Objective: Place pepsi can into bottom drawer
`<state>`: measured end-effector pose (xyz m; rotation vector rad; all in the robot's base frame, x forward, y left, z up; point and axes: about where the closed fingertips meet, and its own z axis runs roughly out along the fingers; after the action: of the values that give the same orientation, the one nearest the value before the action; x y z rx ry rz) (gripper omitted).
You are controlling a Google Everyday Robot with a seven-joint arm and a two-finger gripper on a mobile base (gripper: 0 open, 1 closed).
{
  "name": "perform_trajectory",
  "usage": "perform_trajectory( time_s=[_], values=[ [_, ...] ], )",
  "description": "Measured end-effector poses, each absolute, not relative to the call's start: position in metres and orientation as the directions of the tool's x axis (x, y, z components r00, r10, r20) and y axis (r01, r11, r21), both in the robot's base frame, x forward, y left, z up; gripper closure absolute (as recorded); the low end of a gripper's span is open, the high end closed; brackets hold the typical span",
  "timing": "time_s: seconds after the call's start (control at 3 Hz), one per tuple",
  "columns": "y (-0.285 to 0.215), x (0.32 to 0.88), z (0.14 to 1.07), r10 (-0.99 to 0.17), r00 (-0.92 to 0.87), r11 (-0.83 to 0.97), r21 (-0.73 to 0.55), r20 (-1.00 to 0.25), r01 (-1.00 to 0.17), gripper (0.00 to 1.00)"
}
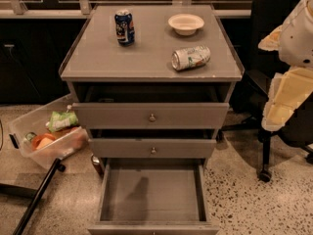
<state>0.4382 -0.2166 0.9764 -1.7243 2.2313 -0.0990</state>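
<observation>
Grey cabinet [151, 116] is standing on a speckled floor, w/ its bottom drawer [152, 190] sitting pulled out toward me. Robot's pincer [286, 99] is hanging at far right, beside the cabinet & well apart from the things on it; it's fully open. On the tabletop [98, 58], a white bowl [186, 23] is sitting back right, a silver can [190, 57] is lying on its side in front of it, & the pepsi can [124, 27] is standing upright back left.
</observation>
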Motion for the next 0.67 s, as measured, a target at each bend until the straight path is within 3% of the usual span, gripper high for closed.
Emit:
perform_trajectory(
  time_s=[0.33, 0.67],
  values=[
    [-0.217, 0.438, 0.976, -0.953, -0.221, 0.27, -0.246, -0.207, -0.931, 0.0],
    [-0.21, 0.46, 0.983, -0.922, -0.248, 0.324, -0.246, -0.296, -0.913, 0.0]
  ],
)
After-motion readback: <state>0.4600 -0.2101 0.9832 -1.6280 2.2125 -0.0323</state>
